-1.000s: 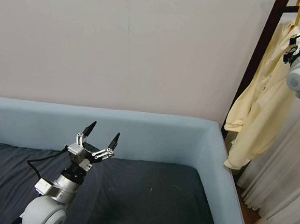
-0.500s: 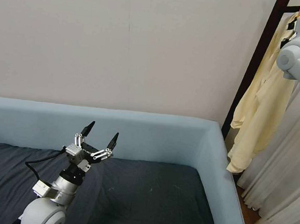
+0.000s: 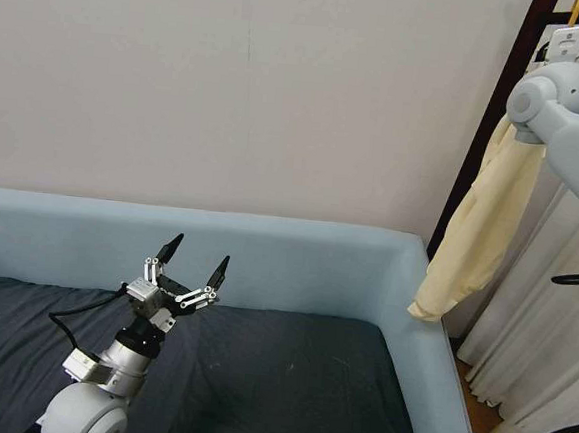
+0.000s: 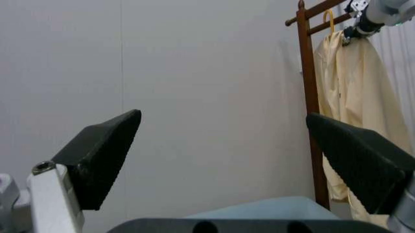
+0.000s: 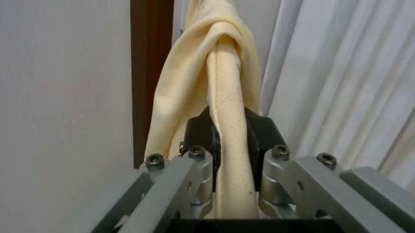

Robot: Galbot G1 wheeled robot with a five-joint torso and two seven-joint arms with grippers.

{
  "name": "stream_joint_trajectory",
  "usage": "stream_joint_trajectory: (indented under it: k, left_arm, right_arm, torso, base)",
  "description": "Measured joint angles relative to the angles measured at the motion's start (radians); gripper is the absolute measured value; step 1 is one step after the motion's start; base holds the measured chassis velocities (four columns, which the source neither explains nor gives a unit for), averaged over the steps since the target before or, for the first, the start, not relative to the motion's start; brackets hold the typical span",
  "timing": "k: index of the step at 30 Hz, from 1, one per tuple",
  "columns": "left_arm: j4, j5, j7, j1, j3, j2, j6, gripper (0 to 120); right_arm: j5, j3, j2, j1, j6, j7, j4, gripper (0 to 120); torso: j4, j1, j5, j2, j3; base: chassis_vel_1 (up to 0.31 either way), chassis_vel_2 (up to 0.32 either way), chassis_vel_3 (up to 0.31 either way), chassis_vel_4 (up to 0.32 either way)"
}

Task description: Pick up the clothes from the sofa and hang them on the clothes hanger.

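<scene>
A cream shirt (image 3: 467,226) hangs on a yellow hanger (image 3: 578,9) at the dark wooden clothes rack (image 3: 489,132), to the right of the sofa. My right gripper (image 5: 232,135) is up by the shirt's collar, shut on a fold of the cream cloth (image 5: 228,92). The left wrist view shows that gripper (image 4: 362,23) at the top of the shirt (image 4: 355,92), under the rack's bar. My left gripper (image 3: 195,261) stands open and empty above the dark sofa seat (image 3: 287,377), fingers pointing up.
The pale blue sofa back (image 3: 266,255) and its right arm (image 3: 427,358) enclose the seat. White curtains (image 3: 546,337) hang behind the rack. A plain wall (image 3: 229,91) rises behind the sofa. The rack's post (image 4: 310,107) stands just past the sofa's end.
My right arm has swung up and to the left at the rack. The shirt now hangs narrower, its hem shifted left toward the sofa arm. The left arm has stayed put.
</scene>
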Motion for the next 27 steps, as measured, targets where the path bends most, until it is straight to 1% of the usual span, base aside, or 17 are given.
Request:
stream_joint_trajectory:
  k: [2,4,7,13,17,27]
  left_arm:
    - [0.0,-0.001,0.0,0.001,-0.001,0.001,0.0,100]
    - [0.003,-0.003,0.0,0.001,-0.003,0.003,-0.002,100]
    - [0.008,-0.005,0.0,-0.003,-0.003,0.003,-0.003,100]
    - [0.01,-0.006,0.0,-0.018,0.009,-0.003,-0.001,100]
    - [0.011,-0.006,0.0,-0.02,0.013,-0.003,0.0,100]
    - [0.003,-0.007,0.0,-0.014,0.011,-0.004,0.001,100]
  right_arm:
    - [-0.006,0.01,0.008,0.0,0.004,0.0,-0.016,8]
    - [-0.02,0.019,0.011,0.0,0.009,-0.007,-0.023,8]
    - [-0.024,0.024,0.014,0.003,0.01,-0.01,-0.025,8]
    - [-0.025,0.03,0.042,0.014,0.014,-0.019,-0.075,8]
    - [-0.027,0.038,0.054,0.013,0.019,-0.024,-0.109,8]
    - [-0.028,0.051,0.055,-0.014,0.025,-0.021,-0.12,8]
  torso:
    - [0.0001,0.0,0.0,0.0,0.0]
    - [-0.0004,0.0,0.0006,0.0,0.0]
    - [-0.0006,0.0,0.0005,0.0,0.0]
    - [0.0,0.0,0.0001,0.0,0.0]
    - [-0.0001,0.0,0.0002,0.0,0.0]
    - [-0.0003,0.0,0.0003,0.0,0.0]
  base:
    - [0.0,0.0,0.0,0.0]
    - [0.0,0.0,0.0,0.0]
    - [0.0,0.0,0.0,0.0]
    - [0.0,0.0,0.0,0.0]
    - [0.0,0.0,0.0,0.0]
    - [0.0,0.0,0.0,0.0]
